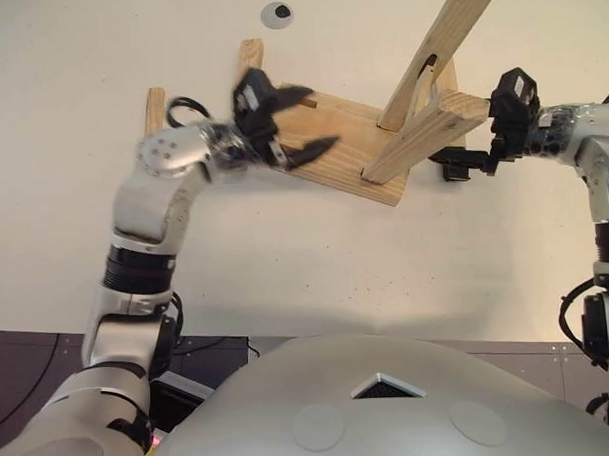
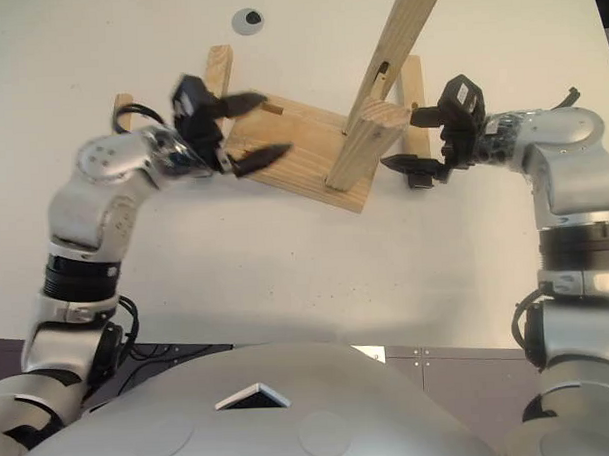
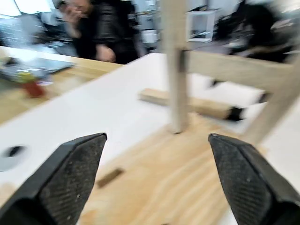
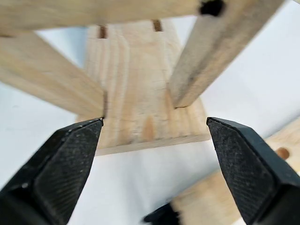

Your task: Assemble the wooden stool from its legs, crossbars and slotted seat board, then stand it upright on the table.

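Observation:
The slotted seat board (image 1: 331, 137) lies flat on the white table. Two legs stand in its right end: a tall one (image 1: 448, 33) leaning away and a nearer one (image 1: 421, 134), joined by a crossbar (image 3: 234, 68). My left gripper (image 1: 316, 118) hovers open just over the board's left half, nothing between its fingers (image 3: 70, 183). My right gripper (image 2: 409, 139) is open beside the board's right end, close to the legs (image 4: 220, 51), holding nothing.
Loose wooden pieces (image 1: 251, 58) (image 1: 156, 105) lie on the table behind the board's left end, and another (image 3: 197, 103) lies beyond the legs. A grey disc (image 1: 276, 14) sits at the table's far side. Bare table (image 1: 316, 258) stretches toward me.

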